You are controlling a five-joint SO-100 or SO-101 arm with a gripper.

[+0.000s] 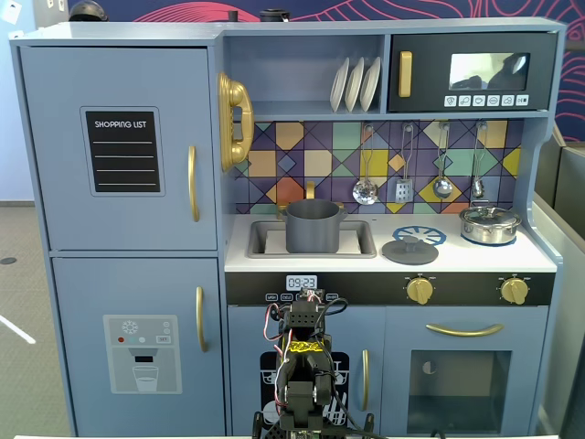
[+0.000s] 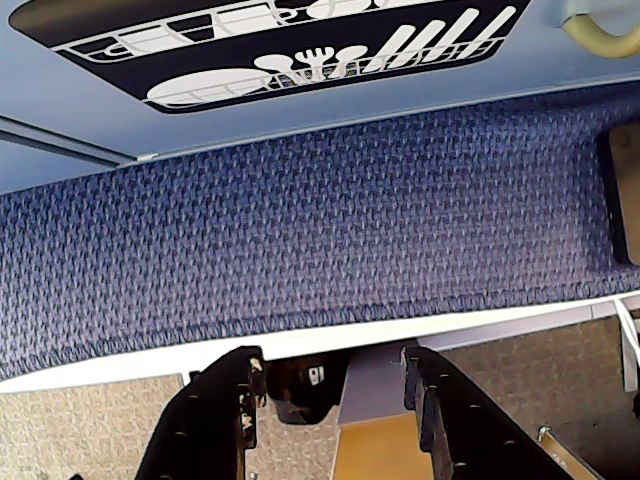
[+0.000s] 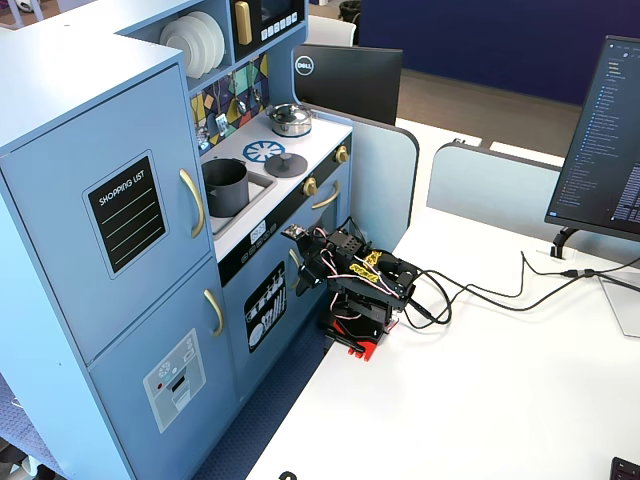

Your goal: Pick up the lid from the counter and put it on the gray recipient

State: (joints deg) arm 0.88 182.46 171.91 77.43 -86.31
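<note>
Toy kitchen's counter (image 1: pixel 539 258) carries everything. Gray recipient (image 1: pixel 313 226) stands in the sink recess (image 1: pixel 264 240), uncovered. Shiny silver pot (image 1: pixel 489 224) sits far right in a fixed view, clear of the blue burner ring (image 1: pixel 430 234). Lid (image 1: pixel 409 250) lies flat on the counter, overlapping that ring's front edge. Gripper (image 2: pixel 335 385) is folded low below counter level, fingers apart, empty, facing blue carpet (image 2: pixel 300 230).

In a fixed view, the gray recipient (image 1: pixel 313 226) stands in the sink recess (image 1: pixel 265 241) at the counter's (image 1: pixel 457 259) left end, the lid (image 1: pixel 409 250) lying right of it near the front edge.
</note>
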